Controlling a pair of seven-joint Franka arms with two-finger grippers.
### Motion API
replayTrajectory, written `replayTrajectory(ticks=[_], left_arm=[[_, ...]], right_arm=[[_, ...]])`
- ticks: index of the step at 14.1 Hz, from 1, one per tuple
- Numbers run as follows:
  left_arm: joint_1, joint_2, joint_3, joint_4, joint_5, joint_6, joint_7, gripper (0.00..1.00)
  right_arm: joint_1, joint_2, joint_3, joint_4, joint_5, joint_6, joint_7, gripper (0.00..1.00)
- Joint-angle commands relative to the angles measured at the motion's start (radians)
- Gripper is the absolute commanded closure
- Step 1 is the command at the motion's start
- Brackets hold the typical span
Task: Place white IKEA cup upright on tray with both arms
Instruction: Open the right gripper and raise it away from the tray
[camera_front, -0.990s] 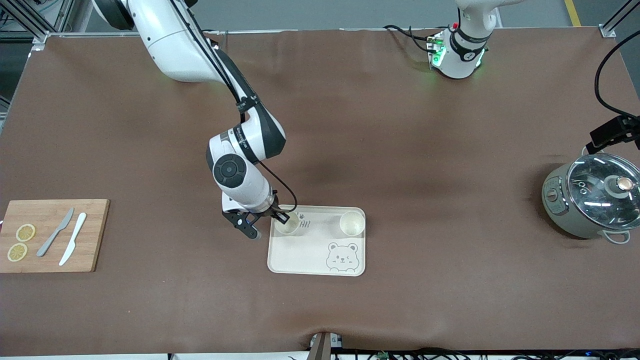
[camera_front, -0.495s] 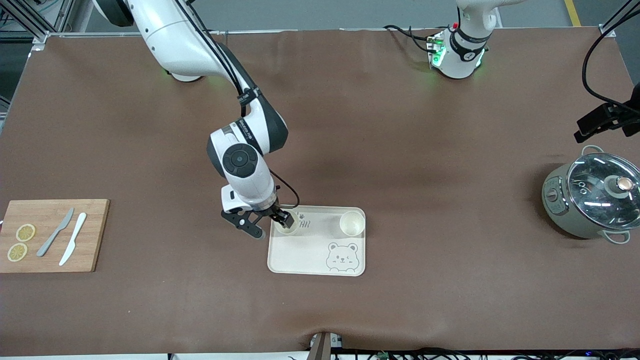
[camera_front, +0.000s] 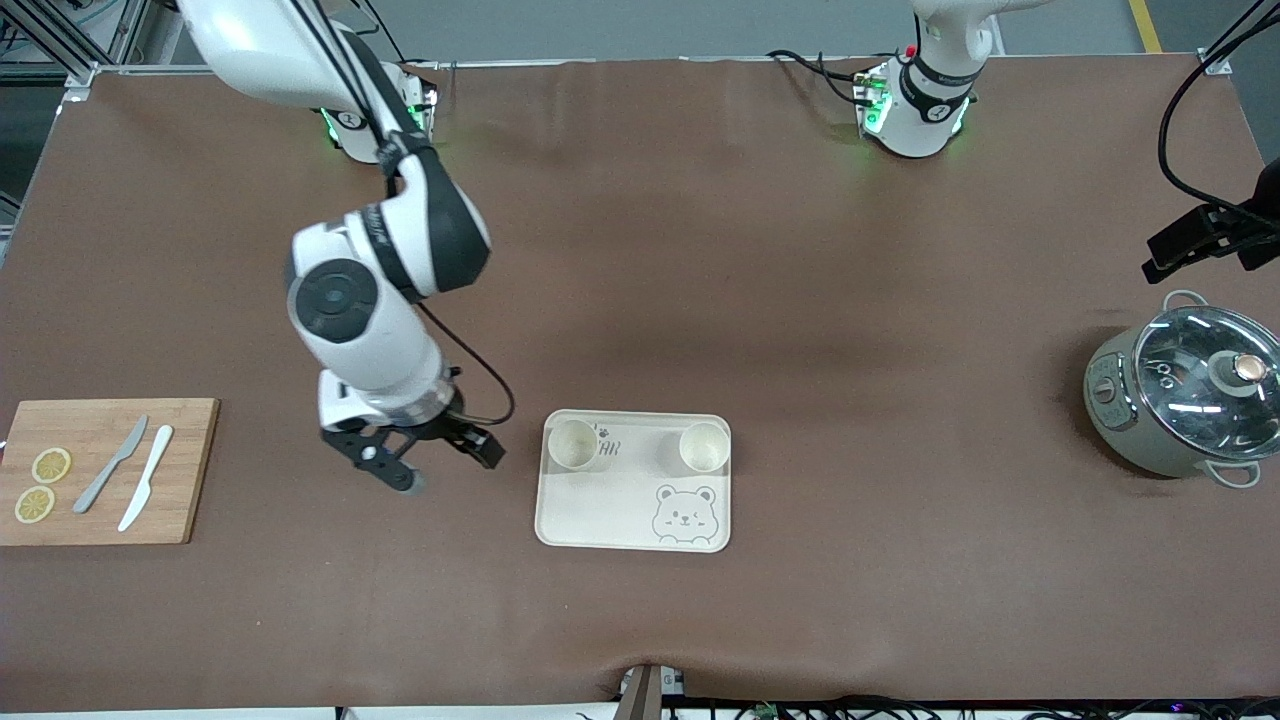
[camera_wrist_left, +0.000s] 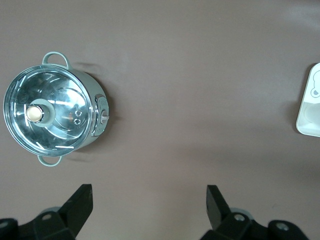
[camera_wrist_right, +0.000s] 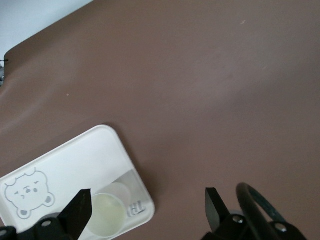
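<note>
two cups (camera_front: 573, 444) (camera_front: 704, 446) stand upright on the tray (camera_front: 634, 520), at its 11 and 1 o'clock corners. placing looks done; what remains is pulling clear. the right gripper (camera_front: 427, 463), at the near cup's 9 o'clock over bare table, is wide open and empty. the left gripper (camera_wrist_left: 148, 196), open and empty, waits above the pot (camera_front: 1184, 402).

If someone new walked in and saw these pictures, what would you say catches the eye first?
Probably the cream tray near the middle of the table, with two white cups standing upright along its edge farther from the front camera. Next, the right gripper, open and empty, hangs over bare table between the tray and the wooden cutting board. The left gripper is open above the table near the steel pot.
</note>
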Motion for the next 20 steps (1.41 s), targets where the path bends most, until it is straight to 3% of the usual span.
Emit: replayTrajectory(ticks=[1,5,9,14,20], left_arm=[[-0.007,-0.025,-0.011,-0.017,-0.005,0.004,-0.018,0.00],[-0.098,-0.034,0.062,-0.018,-0.003,-0.003,-0.021,0.00],[-0.220,-0.061,0.193,-0.022,-0.003,-0.026,-0.017,0.00],[-0.217,-0.094,0.190,-0.057,-0.003,-0.039,0.002,0.00],[-0.216,-0.092,0.187,-0.058,-0.003,-0.040,0.002,0.00]], right_arm=[[-0.093,-0.077,0.020,-0.025,0.000,-0.066,-0.208,0.00],[-0.240,-0.170,0.019,-0.060,0.000,-0.118,-0.519,0.00],[-0.354,-0.328,0.019,-0.197,0.000,-0.121,-0.763,0.00],[-0.429,-0.552,0.017,-0.346,-0.001,-0.248,-1.067,0.00],[-0.432,-0.600,0.019,-0.369,-0.003,-0.356,-1.101,0.00]])
